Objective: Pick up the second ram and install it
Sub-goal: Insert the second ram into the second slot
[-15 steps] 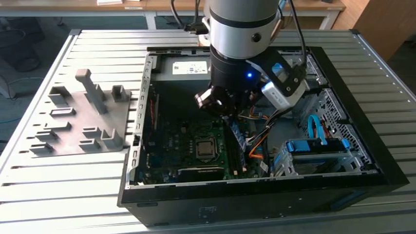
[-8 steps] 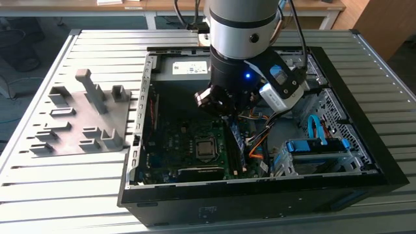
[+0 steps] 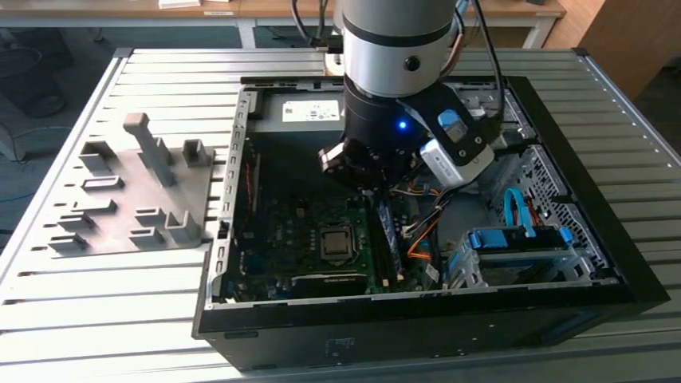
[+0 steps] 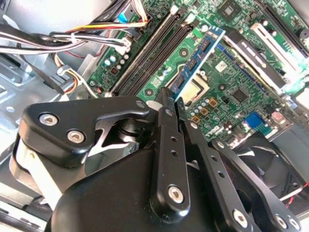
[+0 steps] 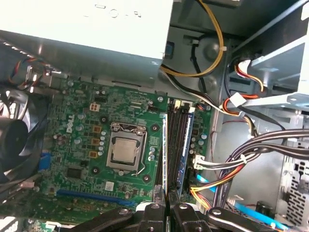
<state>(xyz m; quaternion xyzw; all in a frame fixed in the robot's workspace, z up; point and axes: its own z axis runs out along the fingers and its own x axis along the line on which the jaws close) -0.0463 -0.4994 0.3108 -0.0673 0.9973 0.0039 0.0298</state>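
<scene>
Gripper (image 4: pixel 170 96) clamped the memory stick (image 4: pixel 197 55)
Blue-green board with black chips (in a row); its near end lay hidden between the fingers (image 4: pixel 164 145).

The arm (image 3: pixel 394 36) is a silver-grey tube with a black wrist bearing a blue light (image 3: pixel 401 124). A white-and-blue camera housing (image 3: pixel 455 153) sits beside the light. Below the light, the black gripper (image 4: pixel 169 95) shows jointed links with silver screws (image 4: pixel 175 194).
</scene>
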